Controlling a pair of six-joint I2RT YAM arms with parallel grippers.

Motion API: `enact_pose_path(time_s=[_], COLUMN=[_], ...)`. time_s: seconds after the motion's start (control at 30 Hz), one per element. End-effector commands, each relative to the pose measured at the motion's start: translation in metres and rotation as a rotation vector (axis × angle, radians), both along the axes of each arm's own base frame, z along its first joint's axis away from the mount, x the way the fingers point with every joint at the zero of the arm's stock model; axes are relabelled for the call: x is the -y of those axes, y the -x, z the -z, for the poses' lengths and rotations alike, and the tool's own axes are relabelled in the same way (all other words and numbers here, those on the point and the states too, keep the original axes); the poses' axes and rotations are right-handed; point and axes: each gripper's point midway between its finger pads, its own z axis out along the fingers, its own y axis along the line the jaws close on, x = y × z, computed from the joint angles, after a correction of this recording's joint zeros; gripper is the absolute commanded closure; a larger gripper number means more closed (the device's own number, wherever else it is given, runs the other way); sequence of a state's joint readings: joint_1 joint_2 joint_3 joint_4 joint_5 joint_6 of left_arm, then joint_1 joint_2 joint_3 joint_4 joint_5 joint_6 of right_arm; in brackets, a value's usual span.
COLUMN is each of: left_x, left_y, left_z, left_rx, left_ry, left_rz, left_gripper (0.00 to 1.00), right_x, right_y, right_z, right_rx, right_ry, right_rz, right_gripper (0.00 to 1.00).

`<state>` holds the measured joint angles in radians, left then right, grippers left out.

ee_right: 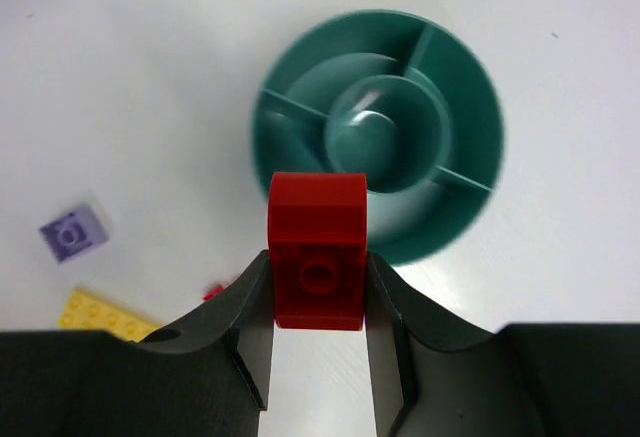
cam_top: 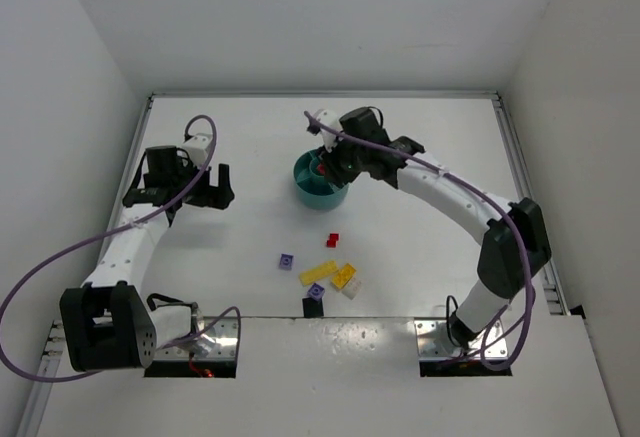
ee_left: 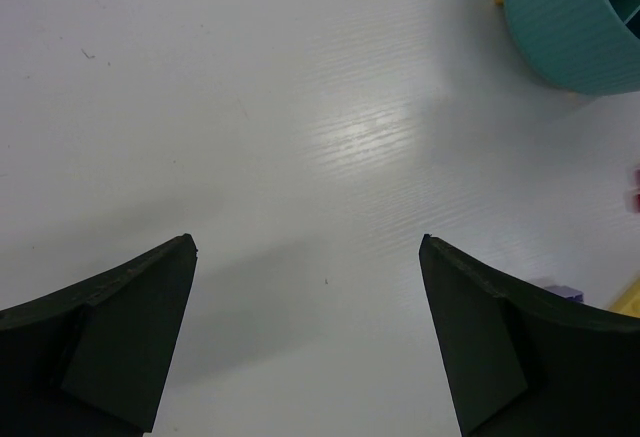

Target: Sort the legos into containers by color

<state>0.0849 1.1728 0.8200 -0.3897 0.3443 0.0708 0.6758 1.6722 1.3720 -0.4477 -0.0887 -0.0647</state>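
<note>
My right gripper [cam_top: 325, 164] is shut on a red brick [ee_right: 318, 252] and holds it above the near rim of the round teal dish [ee_right: 470, 87], whose central cup and curved sections look empty. The dish also shows in the top view [cam_top: 312, 193]. My left gripper [cam_top: 215, 192] hovers open and empty over bare table left of the dish; its fingers [ee_left: 130, 317] stand wide apart. Loose on the table in front of the dish lie two small red bricks [cam_top: 332, 240], a purple brick [cam_top: 287, 260], two yellow bricks [cam_top: 318, 271], an off-white brick [cam_top: 352, 288] and a second purple brick [cam_top: 315, 292].
The dish's outer wall [ee_left: 560, 27] is at the top right of the left wrist view, with a purple brick [ee_left: 565, 294] at the right finger's edge. A purple brick [ee_right: 73, 232] and a yellow one [ee_right: 105, 314] lie left of my right gripper. White walls bound the table.
</note>
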Motion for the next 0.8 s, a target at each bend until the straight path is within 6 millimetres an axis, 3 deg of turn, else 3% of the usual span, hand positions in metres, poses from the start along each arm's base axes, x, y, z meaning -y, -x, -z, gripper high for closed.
enact_pose_path(time_s=[0.0, 0.27, 0.37, 0.6, 0.77], left_x=[-0.001, 0.003, 0.003, 0.007, 0.007], left_y=[-0.007, -0.011, -0.013, -0.014, -0.014], left_z=[-0.016, -0.026, -0.025, -0.025, -0.025], left_rx=[0.077, 0.110, 0.107, 0.113, 0.113], left_ry=[0.005, 0.028, 0.035, 0.059, 0.059], left_rz=[0.007, 0.012, 0.006, 0.010, 0.010], left_gripper=[0.00, 0.00, 0.00, 0.00, 0.00], right_x=[0.010, 0.027, 0.025, 0.005, 0.011], right_y=[-0.019, -0.058, -0.057, -0.036, -0.035], right_z=[-0.014, -0.024, -0.025, -0.003, 0.012], right_rx=[-0.002, -0.063, -0.143, -0.391, -0.474], right_ry=[-0.065, -0.292, -0.383, -0.604, -0.643], right_rz=[0.068, 0.137, 0.150, 0.088, 0.135], right_gripper=[1.00, 1.00, 1.00, 0.99, 0.98])
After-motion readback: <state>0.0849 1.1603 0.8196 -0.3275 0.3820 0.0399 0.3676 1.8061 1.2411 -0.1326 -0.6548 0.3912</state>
